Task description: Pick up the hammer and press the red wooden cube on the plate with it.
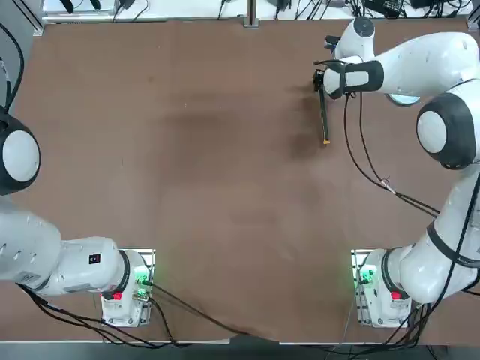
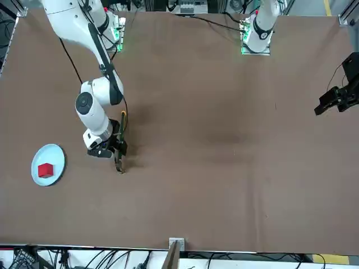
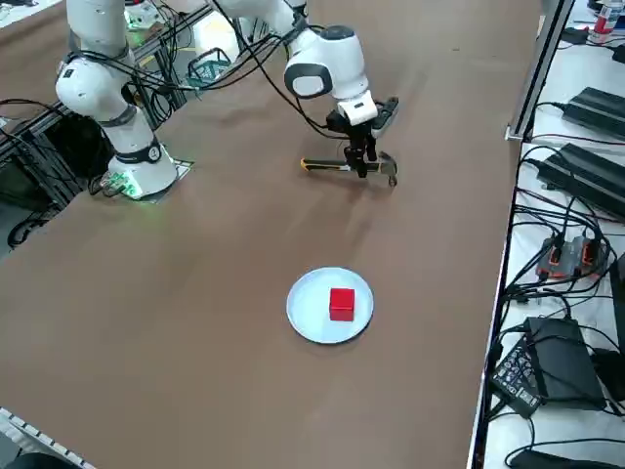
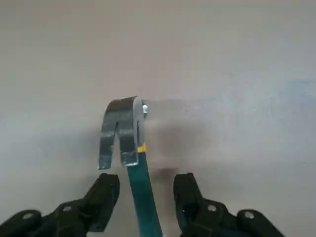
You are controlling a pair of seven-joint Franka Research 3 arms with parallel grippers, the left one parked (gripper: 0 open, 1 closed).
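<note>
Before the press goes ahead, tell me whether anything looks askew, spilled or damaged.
Nothing stands out. The plate shows no spill or crack, and the cube sits within its rim. The hammer looks whole, between the open fingers of the right tool.

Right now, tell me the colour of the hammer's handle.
Green, with a yellow-orange band by the head; the right wrist view shows it best.

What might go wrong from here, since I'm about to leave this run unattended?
The open black right gripper spans the green-handled metal hammer off-centre, so closing might twist it. The small red wooden cube rests loose on the round pale plate, so an off-centre press could knock it off.
</note>
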